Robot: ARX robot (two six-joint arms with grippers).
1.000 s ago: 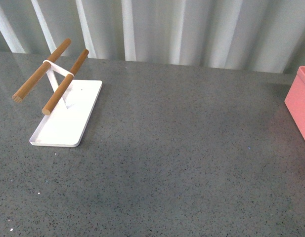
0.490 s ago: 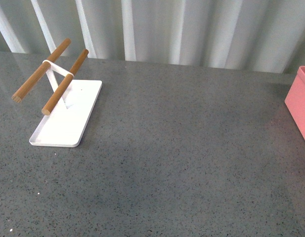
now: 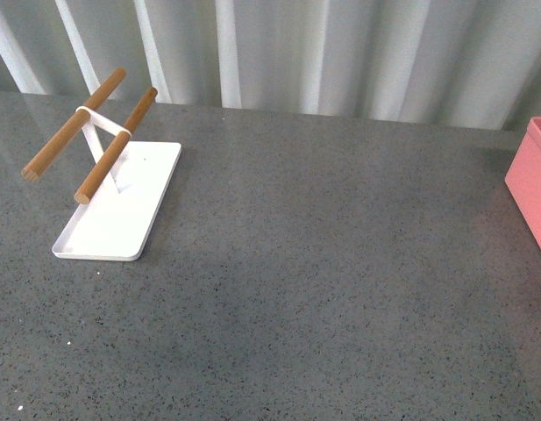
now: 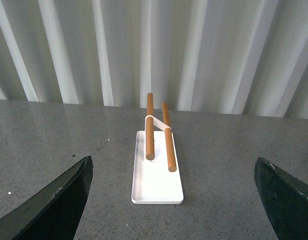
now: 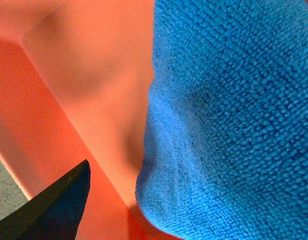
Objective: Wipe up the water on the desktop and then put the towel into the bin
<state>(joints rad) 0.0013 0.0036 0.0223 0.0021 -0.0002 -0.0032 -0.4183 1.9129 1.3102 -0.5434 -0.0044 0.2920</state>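
Nothing has shifted in the front view over the last second: same bare bench, same rack, neither arm in shot.

Starting at my right hand (image 5: 54,205), the wrist cam shows just one dark finger poking in at the corner. The other finger is hidden, so I honestly can't tell whether it's clamped on the cloth or already let go. Right up against the lens is the towel (image 5: 233,125), blue and fluffy, filling about half the picture. Behind and around it are the smooth salmon walls of the bin (image 5: 84,60), so the towel is down inside the bin or hanging just within its rim. I can't see if it's resting on the floor of it.

My left hand (image 4: 172,162) is spread wide with nothing in it, hovering above the bench and facing the rack.

Further out, the bench (image 3: 323,263) looks dry to me, with no puddle or sheen I can pick out. The bin sits at the bench's right edge, only partly in shot. The white tray (image 3: 121,210) with its wooden rods (image 3: 112,145) is up toward the far left corner.

My read: wiping looks done and the drop-off is basically there. What's left is making sure the towel is released.
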